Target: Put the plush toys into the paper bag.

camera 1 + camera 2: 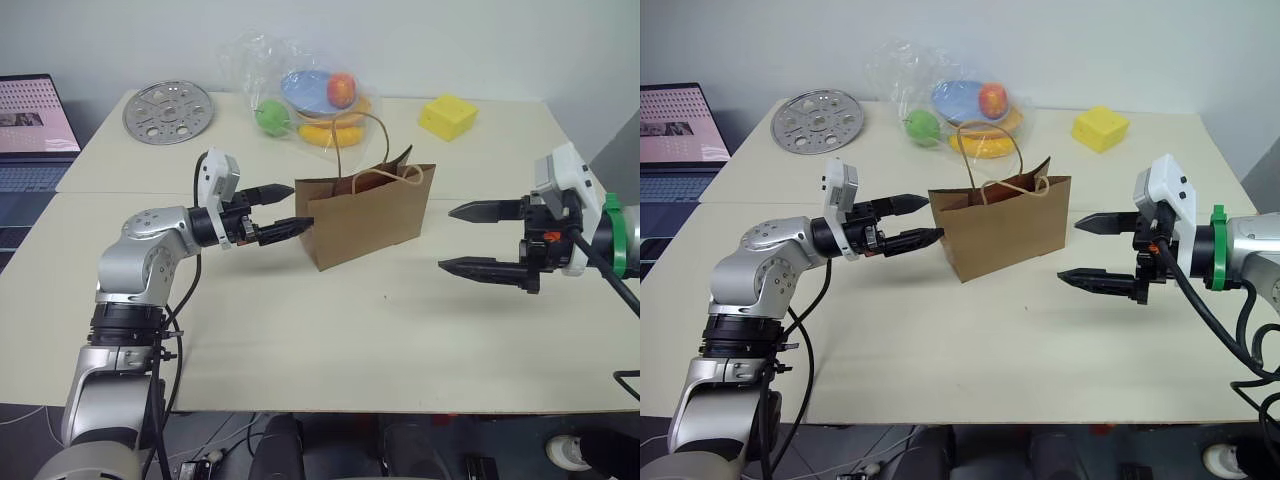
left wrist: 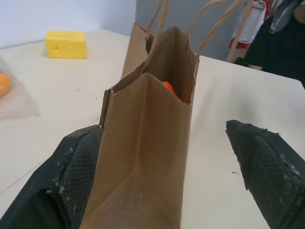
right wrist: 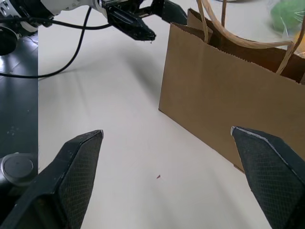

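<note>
The brown paper bag (image 1: 365, 215) stands upright in the middle of the table, its two loop handles up. Through its mouth, the left wrist view shows a bit of an orange plush toy (image 2: 167, 87) inside. My left gripper (image 1: 300, 206) is open and level at the bag's left narrow end, one finger (image 2: 78, 164) against the paper on one side, the other standing apart on the other side. My right gripper (image 1: 446, 238) hangs open to the right of the bag, a short gap away, with nothing between its fingers (image 3: 76, 162).
At the back of the table lie a yellow block (image 1: 447, 116), a clear plastic bag (image 1: 315, 100) with fruit and a blue plate, and a round metal disc (image 1: 168, 111). A laptop (image 1: 35, 125) stands off the table's left edge.
</note>
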Robot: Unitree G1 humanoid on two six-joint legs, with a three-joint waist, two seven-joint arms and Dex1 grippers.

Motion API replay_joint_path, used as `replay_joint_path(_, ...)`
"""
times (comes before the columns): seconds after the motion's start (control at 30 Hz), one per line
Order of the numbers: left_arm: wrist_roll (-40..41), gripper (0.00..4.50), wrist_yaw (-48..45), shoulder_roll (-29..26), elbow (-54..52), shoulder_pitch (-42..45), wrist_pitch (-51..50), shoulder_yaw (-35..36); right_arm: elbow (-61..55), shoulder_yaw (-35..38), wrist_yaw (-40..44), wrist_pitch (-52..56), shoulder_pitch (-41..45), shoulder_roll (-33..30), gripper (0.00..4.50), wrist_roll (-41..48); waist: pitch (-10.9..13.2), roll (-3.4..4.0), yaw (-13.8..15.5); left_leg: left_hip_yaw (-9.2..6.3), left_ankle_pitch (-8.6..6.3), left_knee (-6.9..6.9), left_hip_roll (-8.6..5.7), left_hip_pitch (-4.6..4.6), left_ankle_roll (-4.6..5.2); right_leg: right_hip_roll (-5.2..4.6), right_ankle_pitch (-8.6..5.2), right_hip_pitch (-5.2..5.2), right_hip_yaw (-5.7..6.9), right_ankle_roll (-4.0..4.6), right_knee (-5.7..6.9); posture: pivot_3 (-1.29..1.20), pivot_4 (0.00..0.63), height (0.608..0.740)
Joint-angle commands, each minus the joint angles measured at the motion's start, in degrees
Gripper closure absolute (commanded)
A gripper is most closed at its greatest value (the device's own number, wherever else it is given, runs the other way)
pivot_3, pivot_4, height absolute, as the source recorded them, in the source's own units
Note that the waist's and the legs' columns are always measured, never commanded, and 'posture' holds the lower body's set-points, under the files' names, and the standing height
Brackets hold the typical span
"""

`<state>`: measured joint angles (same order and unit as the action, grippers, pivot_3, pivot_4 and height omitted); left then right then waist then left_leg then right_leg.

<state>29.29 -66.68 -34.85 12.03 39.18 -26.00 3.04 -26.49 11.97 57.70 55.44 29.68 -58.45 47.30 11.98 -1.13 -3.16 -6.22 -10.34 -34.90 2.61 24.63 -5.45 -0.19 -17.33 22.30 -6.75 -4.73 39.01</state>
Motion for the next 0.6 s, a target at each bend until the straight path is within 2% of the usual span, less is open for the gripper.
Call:
replay_joint_path(0.03, 1.0, 0.04, -1.4, -0.7, -1.4, 1.0, -0.4, 0.7, -1.9, 2.1, -0.2, 0.2, -0.2, -1.1, 0.00, 2.2, 0.0, 0.00, 0.0, 0.00, 0.00, 0.00, 0.00, 0.00, 0.00, 0.00, 0.00, 0.00, 0.00, 0.00, 0.00, 0.00, 0.150, 0.740)
replay_joint_path(0.4, -3.5, 0.04, 3.3, 3.5, 3.2, 3.8, 6.9, 0.4, -2.3, 1.3, -1.8, -0.4, 0.4, -0.6, 0.00, 4.0, 0.0, 0.00, 0.1, 0.00, 0.00, -0.05, 0.00, 0.00, 0.00, 0.00, 0.00, -0.02, -0.01, 0.00, 0.00, 0.00, 0.150, 0.740)
replay_joint_path(0.6, -1.2, 0.04, 2.9, 2.7, 0.6, 2.5, 4.7, 2.4, -3.1, 1.8, -2.2, -0.3, -0.2, -0.7, 0.00, 4.8, 0.0, 0.00, 0.0, 0.01, 0.00, -0.05, 0.00, 0.00, 0.00, 0.00, 0.00, -0.01, -0.01, 0.00, 0.00, 0.00, 0.150, 0.740)
